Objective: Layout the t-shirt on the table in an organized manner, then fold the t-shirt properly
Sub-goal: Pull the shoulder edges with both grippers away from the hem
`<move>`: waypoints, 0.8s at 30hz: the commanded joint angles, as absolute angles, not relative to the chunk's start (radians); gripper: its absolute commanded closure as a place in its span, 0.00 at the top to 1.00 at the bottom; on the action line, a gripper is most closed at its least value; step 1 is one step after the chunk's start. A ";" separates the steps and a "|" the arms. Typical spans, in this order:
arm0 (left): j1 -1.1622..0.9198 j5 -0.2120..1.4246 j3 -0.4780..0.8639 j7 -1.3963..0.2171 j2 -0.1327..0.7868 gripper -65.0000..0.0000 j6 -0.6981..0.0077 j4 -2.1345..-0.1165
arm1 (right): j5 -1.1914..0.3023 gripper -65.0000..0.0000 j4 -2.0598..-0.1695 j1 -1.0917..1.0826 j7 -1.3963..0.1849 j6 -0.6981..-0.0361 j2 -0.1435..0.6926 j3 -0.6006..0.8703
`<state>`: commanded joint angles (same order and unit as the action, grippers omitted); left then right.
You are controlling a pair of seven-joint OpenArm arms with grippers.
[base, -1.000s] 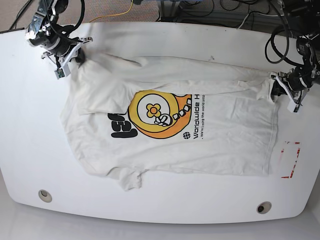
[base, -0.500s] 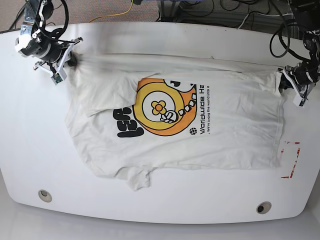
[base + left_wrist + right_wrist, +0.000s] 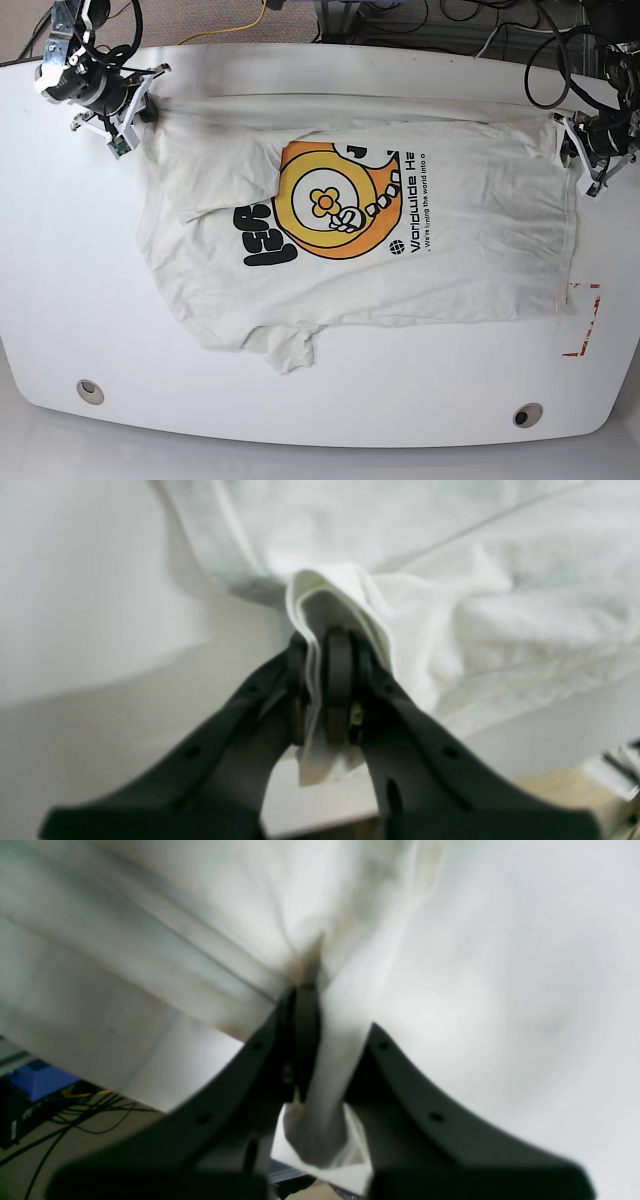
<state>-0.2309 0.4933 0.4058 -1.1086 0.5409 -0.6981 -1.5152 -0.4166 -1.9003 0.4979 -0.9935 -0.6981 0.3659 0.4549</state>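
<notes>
Overhead, the t-shirt (image 3: 400, 260) covers the glossy table (image 3: 60, 270) (cables (image 3: 400, 20) apparently behind).

Printed on the front of the t-shirt (image 3: 400, 250), beside its round orange-and-yellow flower graphic (image 3: 335, 205), a line of black lettering reads "Worldwide H" — the remainder cut off by a fold in the cloth. Just below runs a smaller line, beginning "We're living the world into", next to a small globe symbol. Bold black block letters sit on the graphic's other side — too distorted to read. Neither wrist view shows legible text.
</notes>
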 joint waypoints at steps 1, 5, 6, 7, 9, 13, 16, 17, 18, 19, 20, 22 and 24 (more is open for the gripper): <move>-0.237 0.493 0.407 -1.115 0.541 0.07 -0.698 -1.524 | -0.417 0.02 -1.902 0.506 -0.993 -0.698 0.364 0.455; -0.262 0.493 0.410 -1.139 0.541 0.07 -0.698 -1.547 | -0.415 0.02 -1.903 0.533 -0.993 -0.698 0.360 0.456; -0.268 0.493 0.410 -1.141 0.541 0.07 -0.698 -1.550 | -0.415 0.02 -1.903 0.541 -0.993 -0.698 0.360 0.456; -0.272 0.493 0.410 -1.141 0.541 0.07 -0.698 -1.552 | -0.415 0.02 -1.903 0.544 -0.992 -0.698 0.360 0.458; -0.280 0.492 0.410 -1.141 0.541 0.07 -0.698 -1.554 | -0.415 0.02 -1.903 0.552 -0.992 -0.698 0.360 0.460; -0.283 0.492 0.410 -1.142 0.542 0.07 -0.698 -1.554 | -0.415 0.02 -1.903 0.565 -0.992 -0.698 0.360 0.461; -0.295 0.492 0.410 -1.142 0.542 0.07 -0.698 -1.554 | -0.415 0.02 -1.903 0.570 -0.992 -0.698 0.360 0.463; -0.294 0.492 0.409 -1.142 0.542 0.07 -0.698 -1.554 | -0.415 0.02 -1.903 0.573 -0.992 -0.698 0.360 0.463; -0.294 0.492 0.409 -1.142 0.542 0.07 -0.698 -1.554 | -0.415 0.02 -1.903 0.575 -0.992 -0.698 0.360 0.463; -0.294 0.492 0.407 -1.144 0.542 0.07 -0.698 -1.554 | -0.415 0.02 -1.905 0.575 -0.992 -0.698 0.360 0.463; -0.295 0.492 0.406 -1.145 0.542 0.07 -0.698 -1.554 | -0.415 0.02 -1.905 0.576 -0.992 -0.698 0.360 0.463; -0.294 0.492 0.406 -1.161 0.542 0.10 -0.698 -1.554 | -0.415 0.02 -1.905 0.576 -0.992 -0.698 0.360 0.463; -0.291 0.492 0.409 -1.182 0.542 0.18 -0.698 -1.554 | -0.415 0.04 -1.905 0.576 -0.992 -0.698 0.360 0.463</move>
<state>-0.2908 0.4918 0.4089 -1.1822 0.5424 -0.6981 -1.5535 -0.4150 -1.9049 0.5762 -0.9920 -0.6981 0.3598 0.4626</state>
